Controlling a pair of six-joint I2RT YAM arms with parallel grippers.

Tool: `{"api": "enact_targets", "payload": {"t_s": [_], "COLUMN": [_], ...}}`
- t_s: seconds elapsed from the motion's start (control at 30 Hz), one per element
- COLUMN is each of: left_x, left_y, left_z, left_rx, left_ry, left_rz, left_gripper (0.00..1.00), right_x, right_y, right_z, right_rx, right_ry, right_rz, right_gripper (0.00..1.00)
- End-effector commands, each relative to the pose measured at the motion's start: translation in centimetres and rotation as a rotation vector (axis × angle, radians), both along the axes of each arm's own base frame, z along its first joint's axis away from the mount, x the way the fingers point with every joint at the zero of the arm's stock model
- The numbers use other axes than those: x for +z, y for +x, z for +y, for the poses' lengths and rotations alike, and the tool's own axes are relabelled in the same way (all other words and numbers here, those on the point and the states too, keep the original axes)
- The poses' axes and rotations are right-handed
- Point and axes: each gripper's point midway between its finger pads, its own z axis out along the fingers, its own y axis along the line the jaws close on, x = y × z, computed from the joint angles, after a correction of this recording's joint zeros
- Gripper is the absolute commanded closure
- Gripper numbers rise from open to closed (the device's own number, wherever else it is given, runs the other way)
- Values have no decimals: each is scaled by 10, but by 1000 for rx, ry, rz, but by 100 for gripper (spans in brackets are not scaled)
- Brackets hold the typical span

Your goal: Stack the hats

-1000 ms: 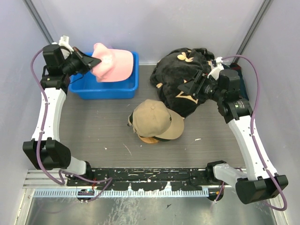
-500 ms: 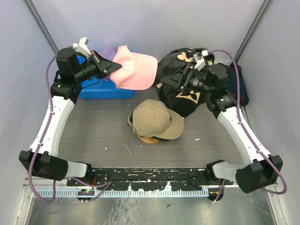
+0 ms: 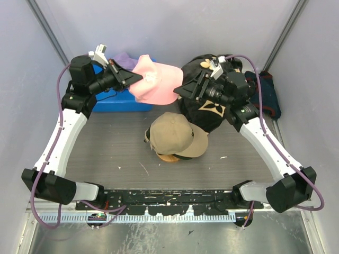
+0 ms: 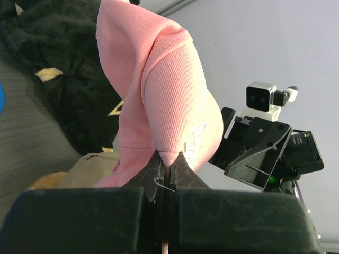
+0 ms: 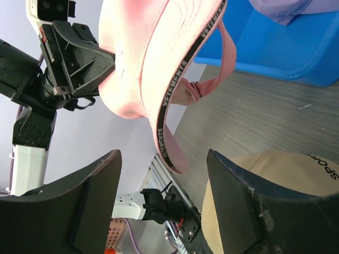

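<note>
Left hand (image 4: 167,165) pinched shut on pink cap (image 3: 158,83) fabric. Cap held aloft between blue bin (image 3: 119,101) and black cloth (image 3: 212,114), open side toward right hand (image 5: 161,159).

My read: passing it to right hand.

Right hand spread wide, empty, just beside pink cap, likely to take it.

Lavender cap (image 3: 124,59) mostly hidden behind left arm. Can't find green cap.

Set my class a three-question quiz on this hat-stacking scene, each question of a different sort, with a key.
1. True or false: the left pincer is shut on the pink cap.
2. Fill in: the right pincer has its jaws ____.
3. Where is the tan cap? A in the left pincer; B near the middle of the table; C in the right pincer.
Key: 1 true; 2 open; 3 B.
</note>
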Motion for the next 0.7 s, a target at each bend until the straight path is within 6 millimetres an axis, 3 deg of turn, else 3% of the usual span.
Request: {"api": "enact_targets", "payload": {"t_s": [0.0,0.23,0.3,0.37,0.47,0.5,0.6,0.67], "left_x": [8,1,0,-1,-2,-5,-10,-15], "left_y": [-10,-12,-13,-13,-11,-10,-6,-2], "left_z": [-6,-7,-6,-6,-4,-4,4,17], "left_rx": [-29,-29,-27,-26,-16,-12,37,96], "left_ry": [-21,-14,-10,-7,0,5,65,127], "left_rz": [-22,-7,-3,-2,-1,4,3,-6], "left_gripper": [100,100,100,100,100,96,52,35], "right_x": [37,37,36,35,38,38,46,56], "right_y": [6,12,13,13,12,12,11,8], "right_z": [3,8,9,11,12,12,12,11], "right_rx": [-19,-29,-27,-22,-16,-16,-14,-9], "right_ry": [38,32,32,34,42,44,45,51], "right_rz": [-130,-132,-132,-127,-125,-119,-111,-124], "right_gripper": [29,36,52,77,97,99,99,99]}}
